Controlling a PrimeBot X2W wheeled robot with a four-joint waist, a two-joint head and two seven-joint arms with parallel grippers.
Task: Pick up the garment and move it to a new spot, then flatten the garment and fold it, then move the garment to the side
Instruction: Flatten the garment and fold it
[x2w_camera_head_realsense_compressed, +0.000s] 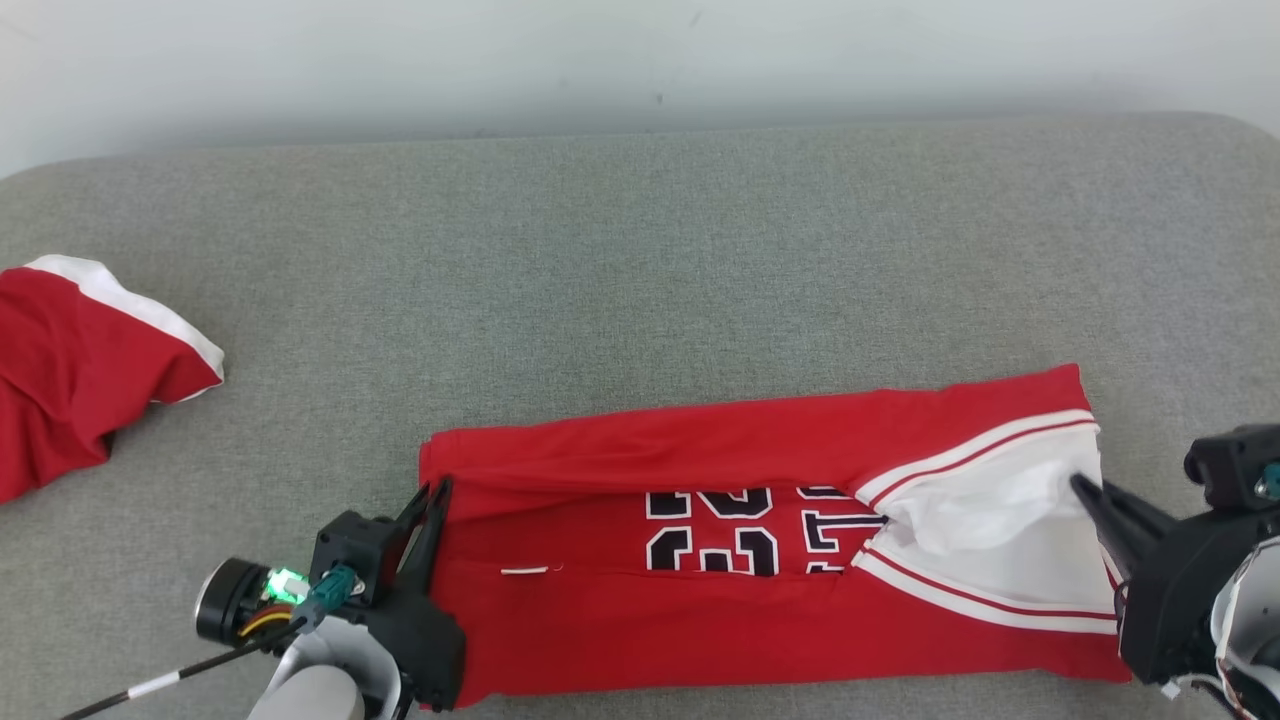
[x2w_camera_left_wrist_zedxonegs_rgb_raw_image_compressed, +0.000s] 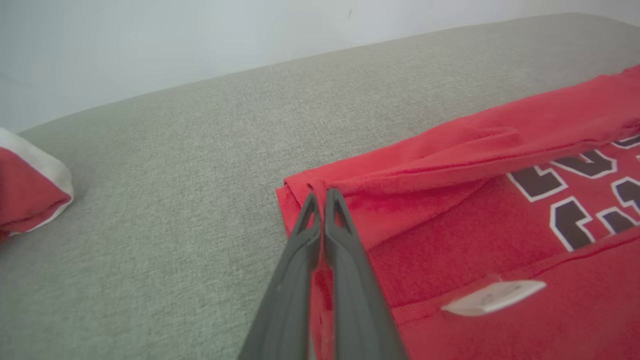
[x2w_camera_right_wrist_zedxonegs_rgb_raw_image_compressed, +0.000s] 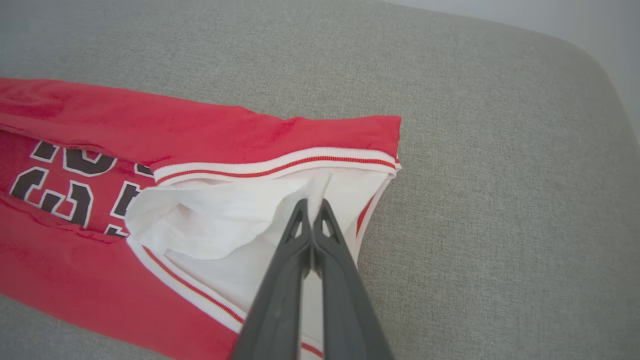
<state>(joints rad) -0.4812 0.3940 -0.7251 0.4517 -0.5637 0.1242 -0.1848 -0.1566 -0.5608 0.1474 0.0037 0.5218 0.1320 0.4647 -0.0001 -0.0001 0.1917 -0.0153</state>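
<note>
One stray cloth (x2w_camera_head_realsense_compressed: 80, 370) left of garment (x2w_camera_head_realsense_compressed: 700, 620)

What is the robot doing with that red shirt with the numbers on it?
It is folding it. The red jersey lies on the grey cushion as a long strip, with both long edges folded in and partly covering the numbers. The left pincer is shut on the red end. The right pincer is shut on the white cloth at the other end. Another red garment lies apart, off to the robot's left.

Garment (x2w_camera_head_realsense_compressed: 700, 620) lies on the cushion (x2w_camera_head_realsense_compressed: 640, 280), second cloth (x2w_camera_head_realsense_compressed: 60, 380) well to its left.
</note>
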